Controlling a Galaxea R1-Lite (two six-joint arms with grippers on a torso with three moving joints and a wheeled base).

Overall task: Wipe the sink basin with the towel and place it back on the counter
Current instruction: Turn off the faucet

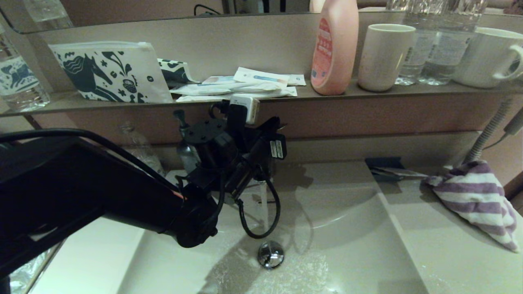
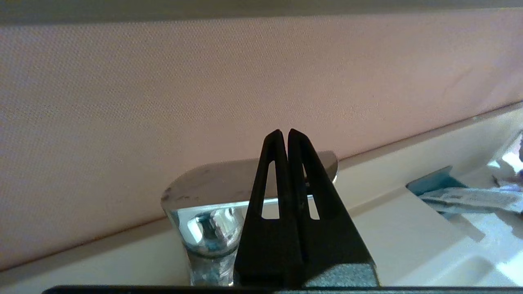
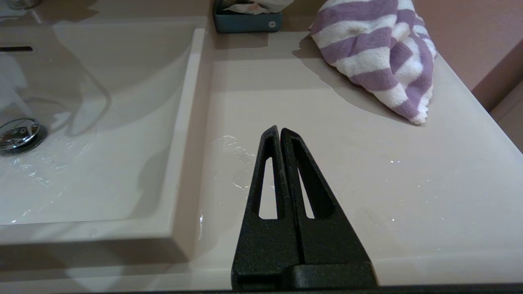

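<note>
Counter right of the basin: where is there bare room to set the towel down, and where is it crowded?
Bare counter runs from the basin edge to the towel, with a few water drops. The shut right gripper hovers over it. The back corner is crowded by the towel and a blue box.

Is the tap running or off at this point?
Running. A thin stream of water falls from under the left claw at the chrome faucet into the off-white sink basin, wet around its chrome drain plug.
</note>
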